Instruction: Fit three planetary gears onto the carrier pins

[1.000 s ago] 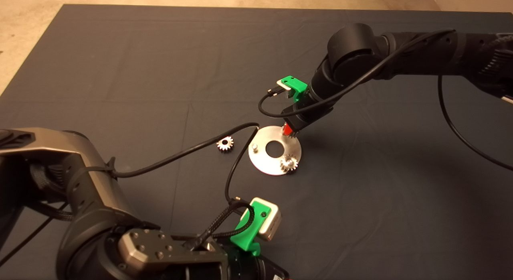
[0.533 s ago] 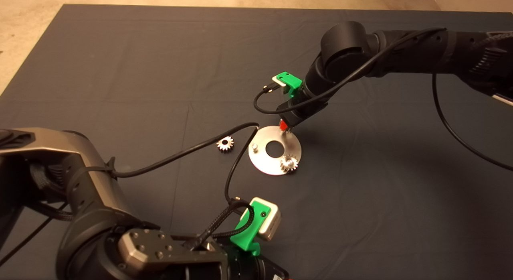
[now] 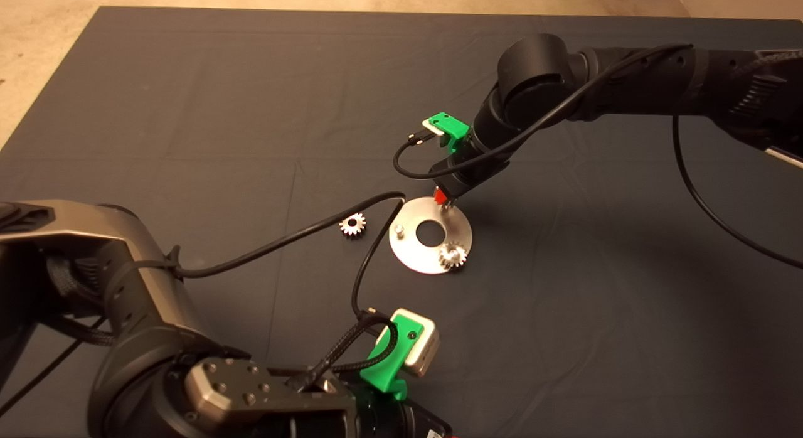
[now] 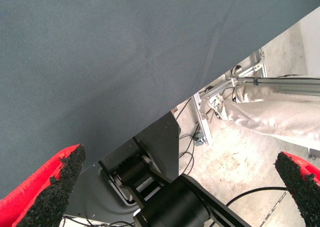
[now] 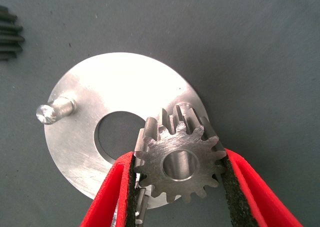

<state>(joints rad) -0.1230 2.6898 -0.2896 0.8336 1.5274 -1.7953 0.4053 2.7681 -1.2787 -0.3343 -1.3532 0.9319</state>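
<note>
The right gripper (image 3: 444, 201), clamped on a planetary gear (image 5: 180, 160), shifts slightly toward ten o'clock at the disc's (image 3: 414, 251) twelve o'clock rim.

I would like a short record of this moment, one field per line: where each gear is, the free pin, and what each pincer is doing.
gear on pin: one planetary gear sits on the disc, near edge
gear in grasp: second gear held flat between the right pincer fingers, above the disc's far edge
gear waiting: third gear lies on the mat, beside the disc, apart from it
free pin: one bare carrier pin stands on the disc's side nearest the waiting gear
left pincer: open, idle at the mat's near edge
</note>
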